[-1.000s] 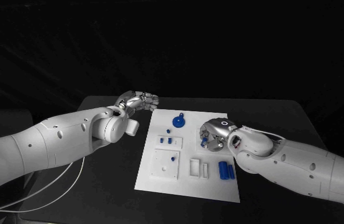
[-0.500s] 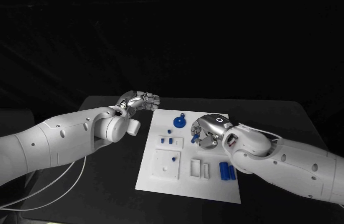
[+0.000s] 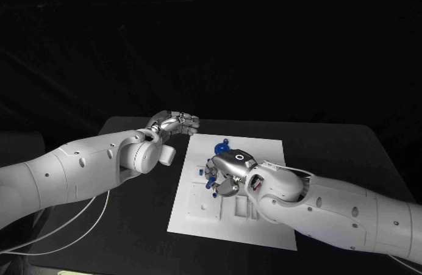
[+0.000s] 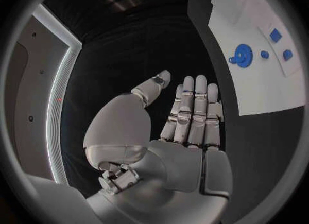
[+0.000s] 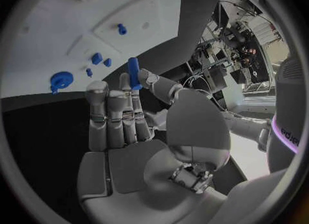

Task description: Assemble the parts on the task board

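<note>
Right hand [image 5: 138,131] pinches a blue peg [image 5: 133,73], apparently upright, over the task board [image 3: 264,153], left of centre; the sockets lie just beyond. Left hand [image 4: 187,116] hangs released off the board's far-left corner.

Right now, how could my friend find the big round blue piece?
Look at the white task board in the middle of the black table. Near its far edge, beyond the right robot hand, lies the round blue piece. It is disc-shaped and bigger than the small blue parts near it.
</note>
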Controlling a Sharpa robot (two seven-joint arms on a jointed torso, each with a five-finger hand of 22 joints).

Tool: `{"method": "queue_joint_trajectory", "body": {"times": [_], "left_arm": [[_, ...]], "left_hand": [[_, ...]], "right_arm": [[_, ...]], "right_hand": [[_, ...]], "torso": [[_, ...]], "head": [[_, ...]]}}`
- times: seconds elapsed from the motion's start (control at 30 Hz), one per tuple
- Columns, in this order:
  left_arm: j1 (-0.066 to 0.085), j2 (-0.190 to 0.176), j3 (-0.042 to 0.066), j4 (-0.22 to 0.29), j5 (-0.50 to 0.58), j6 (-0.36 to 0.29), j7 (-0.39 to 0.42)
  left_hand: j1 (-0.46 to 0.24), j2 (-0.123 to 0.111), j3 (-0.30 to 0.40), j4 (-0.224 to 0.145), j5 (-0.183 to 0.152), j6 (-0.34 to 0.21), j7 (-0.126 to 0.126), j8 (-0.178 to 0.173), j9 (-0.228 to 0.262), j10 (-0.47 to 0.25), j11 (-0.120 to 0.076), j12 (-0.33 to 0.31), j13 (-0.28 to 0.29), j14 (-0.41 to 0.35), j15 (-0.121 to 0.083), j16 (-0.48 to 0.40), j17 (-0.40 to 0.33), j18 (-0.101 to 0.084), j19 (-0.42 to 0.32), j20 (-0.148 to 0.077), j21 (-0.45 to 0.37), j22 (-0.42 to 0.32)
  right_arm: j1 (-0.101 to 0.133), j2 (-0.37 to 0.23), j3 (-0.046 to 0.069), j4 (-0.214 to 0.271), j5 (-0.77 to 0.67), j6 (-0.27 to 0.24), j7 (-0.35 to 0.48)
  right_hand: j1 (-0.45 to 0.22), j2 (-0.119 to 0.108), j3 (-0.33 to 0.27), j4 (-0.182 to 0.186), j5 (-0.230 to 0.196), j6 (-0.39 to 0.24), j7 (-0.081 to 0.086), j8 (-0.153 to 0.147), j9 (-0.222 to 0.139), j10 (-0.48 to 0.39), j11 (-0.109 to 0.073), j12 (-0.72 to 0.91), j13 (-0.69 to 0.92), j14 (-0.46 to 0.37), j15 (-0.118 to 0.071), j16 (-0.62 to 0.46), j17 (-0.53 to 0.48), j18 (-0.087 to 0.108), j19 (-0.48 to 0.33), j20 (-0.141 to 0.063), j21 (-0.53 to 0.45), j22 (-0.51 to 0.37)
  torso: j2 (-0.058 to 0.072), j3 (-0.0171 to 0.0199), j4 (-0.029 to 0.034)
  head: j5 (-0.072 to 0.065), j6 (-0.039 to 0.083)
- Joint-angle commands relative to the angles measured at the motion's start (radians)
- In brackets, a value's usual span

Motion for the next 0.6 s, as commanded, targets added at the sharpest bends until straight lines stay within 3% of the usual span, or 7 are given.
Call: {"method": "queue_joint_trajectory", "body": {"times": [0.03,0.1,0.17,0.27,0.6], "left_arm": [[0.001,0.005,0.001,0.001,0.006,0.000,0.013],[0.001,0.006,0.001,0.001,0.006,0.000,0.014],[0.001,0.008,0.001,0.000,0.006,0.000,0.013],[0.001,0.009,0.001,0.001,0.006,0.001,0.013],[0.001,0.009,0.001,0.003,0.006,0.002,0.012]], "left_hand": [[0.004,0.010,-0.007,0.000,0.003,-0.006,-0.002,0.006,-0.002,-0.002,0.001,-0.001,-0.001,0.006,0.003,-0.004,0.001,0.011,-0.003,0.006,-0.006,0.002],[0.004,0.010,-0.007,0.000,0.003,-0.005,-0.002,0.006,-0.002,-0.002,0.001,-0.001,-0.001,0.006,0.003,-0.004,0.002,0.011,-0.003,0.006,-0.006,0.002],[0.004,0.010,-0.007,0.000,0.003,-0.005,-0.002,0.007,-0.002,-0.002,0.001,-0.001,-0.001,0.006,0.003,-0.004,0.002,0.011,-0.003,0.006,-0.006,0.002],[0.004,0.010,-0.007,0.000,0.003,-0.005,-0.002,0.007,-0.002,-0.001,0.001,-0.001,-0.001,0.006,0.003,-0.004,0.002,0.011,-0.003,0.006,-0.006,0.002],[0.004,0.010,-0.007,0.000,0.003,-0.005,-0.002,0.007,-0.002,-0.001,0.001,-0.001,-0.001,0.006,0.003,-0.005,0.003,0.011,-0.003,0.007,-0.006,0.002]], "right_arm": [[-0.010,0.020,-0.012,-0.008,-0.022,0.014,0.016],[-0.017,0.034,-0.022,-0.017,-0.032,0.017,0.016],[-0.024,0.049,-0.038,-0.031,-0.040,0.020,0.018],[-0.036,0.065,-0.048,-0.050,-0.049,0.022,0.020],[-0.058,0.091,-0.058,-0.092,-0.078,0.019,0.013]], "right_hand": [[0.000,0.008,0.004,-0.001,0.005,0.006,0.000,0.006,0.002,0.008,0.001,0.006,0.002,-0.001,-0.011,0.004,-0.001,0.116,0.001,-0.005,0.005,0.018],[-0.001,0.008,0.004,-0.002,0.005,0.006,0.001,0.006,0.002,0.007,0.001,0.006,0.003,-0.001,-0.011,0.003,-0.001,0.116,0.001,-0.005,0.005,0.018],[-0.001,0.009,0.004,-0.002,0.005,0.006,0.001,0.006,0.002,0.007,0.001,0.006,0.003,-0.001,-0.011,0.003,-0.002,0.116,0.001,-0.005,0.005,0.018],[-0.001,0.010,0.004,-0.004,0.005,0.005,0.001,0.006,0.002,0.007,0.001,0.006,0.003,-0.001,-0.011,0.003,-0.002,0.116,0.001,-0.005,0.005,0.018],[-0.001,0.012,0.004,-0.007,0.005,0.005,0.001,0.006,0.003,0.007,0.001,0.006,0.005,0.000,-0.011,0.002,-0.002,0.116,0.001,-0.006,0.005,0.018]], "torso": [[0.001,-0.0009,0.0005],[0.001,-0.0006,0.0002],[0.001,-0.0005,0.0005],[0.001,-0.0005,0.0014],[0.001,0.0012,-0.0006]], "head": [[0.004,-0.001],[0.006,-0.002],[0.009,-0.004],[0.010,-0.007],[0.017,-0.013]]}}
